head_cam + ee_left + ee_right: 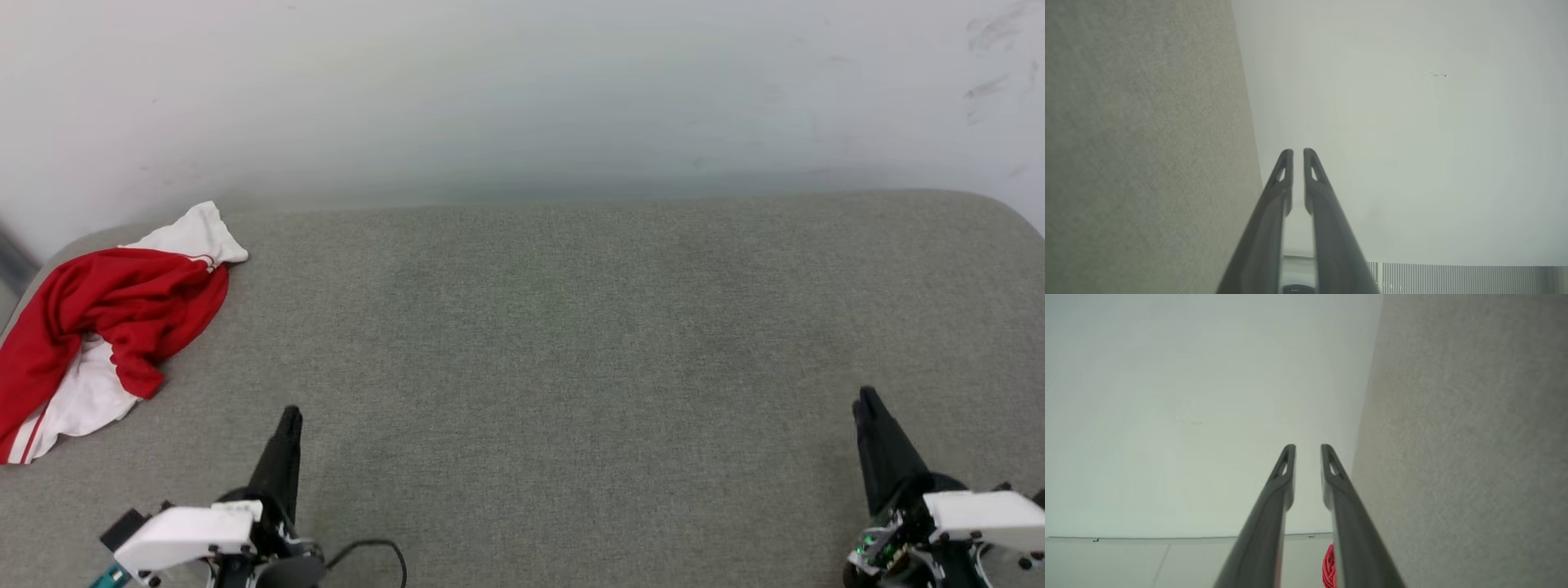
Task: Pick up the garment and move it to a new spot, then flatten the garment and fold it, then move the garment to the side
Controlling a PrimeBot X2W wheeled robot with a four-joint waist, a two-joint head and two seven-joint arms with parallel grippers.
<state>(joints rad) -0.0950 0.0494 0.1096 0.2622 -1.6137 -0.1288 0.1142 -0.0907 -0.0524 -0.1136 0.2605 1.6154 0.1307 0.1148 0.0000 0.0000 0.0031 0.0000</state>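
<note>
Garment (122,302), one only, lies well apart from both sets of fingers, and neither pair grips anything. The left gripper (1298,154) has two long dark fingers, parted by a narrow slit and released, with nothing between them. The right gripper (1307,449) also has two fingers, parted a little wider and likewise empty. In the head view the left gripper (289,416) sits at the lower left and the right gripper (865,402) at the lower right. Each points up the picture above one table (571,367) covered in grey fabric; from this angle each pair looks like a single dark spike. One black cable (377,549) loops beside the left wrist, which is cut off by the bottom edge. At the table's far left corner the garment is a crumpled red and white heap, with one white sleeve pointing toward the pale wall (522,98). Its left side is cut off by the picture's edge, and its folds hide the front and collar. In the right wrist view only a red sliver of the garment (1328,567) peeks from behind a finger.
</note>
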